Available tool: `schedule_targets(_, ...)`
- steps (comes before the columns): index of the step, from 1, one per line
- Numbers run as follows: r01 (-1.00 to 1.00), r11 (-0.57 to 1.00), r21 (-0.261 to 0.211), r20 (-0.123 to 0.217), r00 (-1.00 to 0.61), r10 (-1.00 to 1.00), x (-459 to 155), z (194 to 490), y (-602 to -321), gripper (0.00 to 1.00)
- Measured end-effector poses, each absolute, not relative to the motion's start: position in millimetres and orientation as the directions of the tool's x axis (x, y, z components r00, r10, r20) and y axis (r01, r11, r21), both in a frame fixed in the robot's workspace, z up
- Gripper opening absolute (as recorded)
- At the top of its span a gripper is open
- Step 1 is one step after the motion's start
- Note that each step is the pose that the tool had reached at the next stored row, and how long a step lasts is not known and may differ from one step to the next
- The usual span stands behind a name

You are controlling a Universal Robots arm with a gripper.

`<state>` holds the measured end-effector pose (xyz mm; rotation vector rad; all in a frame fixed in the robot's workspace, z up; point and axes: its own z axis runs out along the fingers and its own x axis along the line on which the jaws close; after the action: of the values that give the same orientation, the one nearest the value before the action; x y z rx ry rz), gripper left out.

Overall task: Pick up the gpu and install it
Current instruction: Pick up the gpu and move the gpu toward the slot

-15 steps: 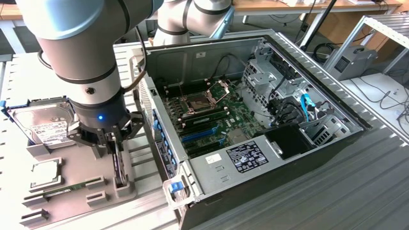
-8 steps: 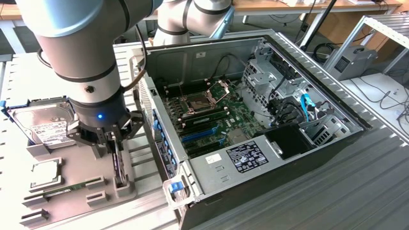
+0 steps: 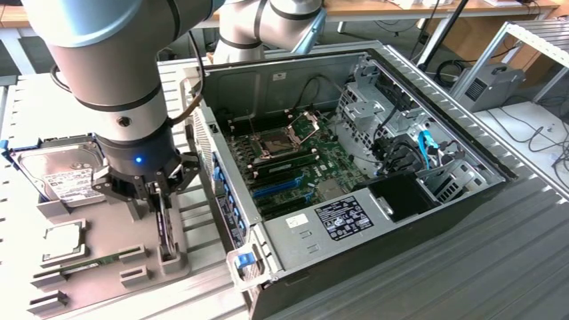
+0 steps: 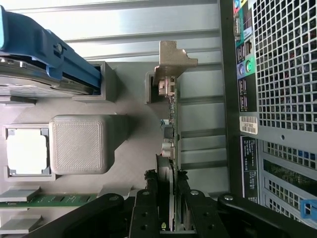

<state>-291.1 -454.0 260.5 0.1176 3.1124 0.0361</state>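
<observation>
On the grey fixture tray point(image 3: 100, 230) beside the pc case point(image 3: 356, 220), gpu point(image 4: 171, 124) stands on edge in its slot; gripper point(image 4: 169, 201) fingers part-closed, pinching it both sides. Risk: thin-edge grip, so card could tilt/slip, or bracket snag the holder if pulled off-vertical

A pale, ribbed metal worktop point(image 3: 498, 267) runs across the scene under even indoor light. Wooden desks point(image 3: 374, 10) stand behind it. At the exterior view's right are a silver metal frame point(image 3: 538, 30), a small grey box point(image 3: 491, 83) and loose black cables point(image 3: 534, 137).
</observation>
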Motion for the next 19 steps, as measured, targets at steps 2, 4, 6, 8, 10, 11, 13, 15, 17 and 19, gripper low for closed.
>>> schedule_targets(2,0.075,0.997,0.024,-0.026,-0.997,0.076,-291.1,261.3,-454.0,0.26)
schedule_targets(4,0.075,0.997,0.024,-0.026,-0.997,0.076,-291.1,262.2,-454.0,0.26)
schedule_targets(6,0.075,0.997,0.024,-0.026,-0.997,0.076,-291.1,263.1,-454.0,0.26)
schedule_targets(8,0.075,0.997,0.024,-0.026,-0.997,0.076,-291.1,264.1,-454.0,0.26)
schedule_targets(10,0.075,0.997,0.024,-0.026,-0.997,0.076,-291.1,265.7,-454.0,0.26)
schedule_targets(11,0.075,0.997,0.024,-0.026,-0.997,0.076,-291.1,266.4,-454.0,0.26)
schedule_targets(13,0.075,0.997,0.024,-0.026,-0.997,0.076,-291.1,267.9,-454.0,0.26)
schedule_targets(15,0.075,0.997,0.024,-0.026,-0.997,0.076,-291.1,269.1,-454.0,0.26)
schedule_targets(17,0.075,0.997,0.024,-0.026,-0.997,0.076,-291.1,269.8,-454.0,0.26)
schedule_targets(19,0.075,0.997,0.024,-0.026,-0.997,0.076,-291.1,270.5,-454.0,0.26)
